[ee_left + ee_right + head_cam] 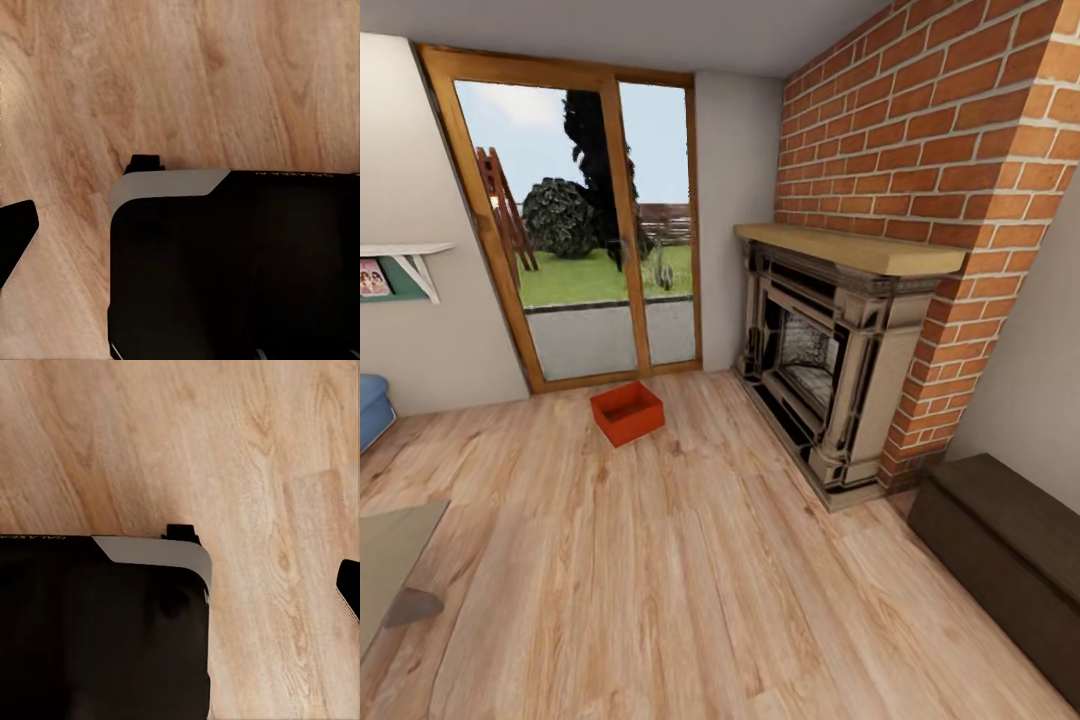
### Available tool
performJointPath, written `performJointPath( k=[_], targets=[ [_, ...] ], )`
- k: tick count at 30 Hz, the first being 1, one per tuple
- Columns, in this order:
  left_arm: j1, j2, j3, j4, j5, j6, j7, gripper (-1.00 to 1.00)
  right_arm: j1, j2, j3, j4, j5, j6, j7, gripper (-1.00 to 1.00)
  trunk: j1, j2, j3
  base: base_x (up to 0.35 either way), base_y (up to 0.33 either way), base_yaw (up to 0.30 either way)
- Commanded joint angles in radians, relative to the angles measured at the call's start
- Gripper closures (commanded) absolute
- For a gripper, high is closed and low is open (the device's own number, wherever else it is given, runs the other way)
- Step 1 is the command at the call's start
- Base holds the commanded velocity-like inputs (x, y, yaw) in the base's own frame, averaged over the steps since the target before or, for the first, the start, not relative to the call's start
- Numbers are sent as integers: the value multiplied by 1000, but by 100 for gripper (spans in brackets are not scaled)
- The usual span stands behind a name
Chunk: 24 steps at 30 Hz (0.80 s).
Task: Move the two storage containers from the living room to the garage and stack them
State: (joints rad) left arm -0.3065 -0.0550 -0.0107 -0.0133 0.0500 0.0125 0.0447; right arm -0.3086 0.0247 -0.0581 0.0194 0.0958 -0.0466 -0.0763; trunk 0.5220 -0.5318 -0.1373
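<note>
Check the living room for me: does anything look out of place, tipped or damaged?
Only one orange-red open-top plastic bin sits on the light wood plank floor, upright but skewed to the wood-framed glass doors behind it. Nothing looks tipped, spilled or damaged.

- I see a red brick fireplace (830,380) with a tan mantel (850,248) at the right wall.
- Wood-framed glass doors (575,225) face me, with lawn and a dark bush (560,215) outside.
- A dark wooden chest (1000,545) sits near right.
- A blue sofa edge (372,405) and a wall shelf (400,265) are at left.
</note>
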Motion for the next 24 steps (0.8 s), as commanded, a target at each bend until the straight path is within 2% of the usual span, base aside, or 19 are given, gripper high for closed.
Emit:
performJointPath(
  k=[1,24],
  targets=[
    [0,0,-2,-1,5,1,3,-100,-1,0,-6,2,10,-4,-4,-100,1,-1,-2,337,0,0],
    [-1,0,-2,-1,5,1,3,-100,-1,1,-6,2,10,-4,-4,-100,1,-1,-2,337,0,0]
  ],
)
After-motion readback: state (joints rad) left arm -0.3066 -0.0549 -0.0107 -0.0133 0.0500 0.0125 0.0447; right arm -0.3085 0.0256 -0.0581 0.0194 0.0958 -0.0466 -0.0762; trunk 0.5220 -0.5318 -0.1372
